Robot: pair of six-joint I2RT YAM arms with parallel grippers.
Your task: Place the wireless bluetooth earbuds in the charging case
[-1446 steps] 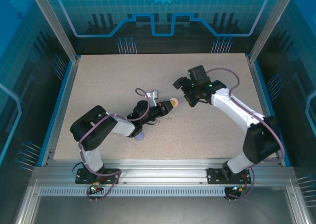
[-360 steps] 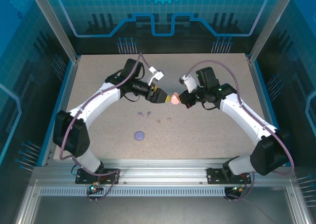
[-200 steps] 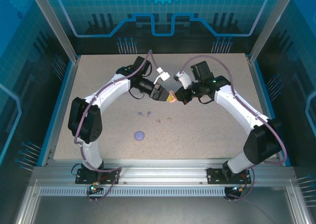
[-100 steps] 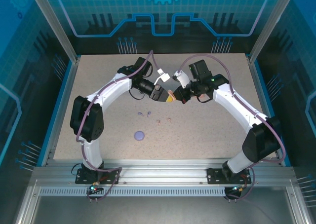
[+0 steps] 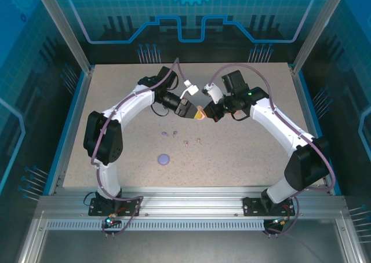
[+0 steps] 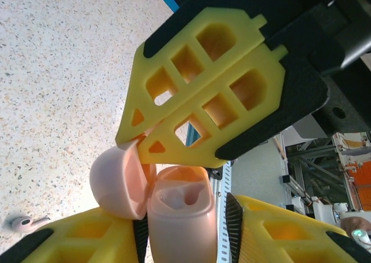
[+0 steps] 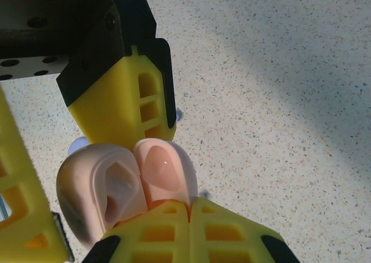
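At the 12 o'clock half of the table (image 5: 243,159), held up off the surface, both arms meet and we have a change. A couple of seconds ago the two grippers stood a little apart with the case as a peach blob between them. Now the right gripper (image 5: 210,110) has pushed right up against the left gripper (image 5: 189,109). The left one has opened wider, and its yellow fingers reach round the body of the pink charging case (image 6: 182,225) from both sides. The right one's fingers are pressed flat together with nothing held, their tips nosing in at the hinge side. The lid (image 6: 119,179) now stands swung open beside the body, and from the right wrist we look straight into the wells, which seem bare. That looks to us like the opening step done and the loading not yet begun. The pale pink earbuds (image 5: 186,142) lie loose on the table at 6 o'clock from the case, the purple pair (image 5: 165,134) at 8 o'clock, and a purple case (image 5: 164,158) at 7 o'clock. We reckon the right gripper must back off and go down for a bud, while the left keeps the case steady.
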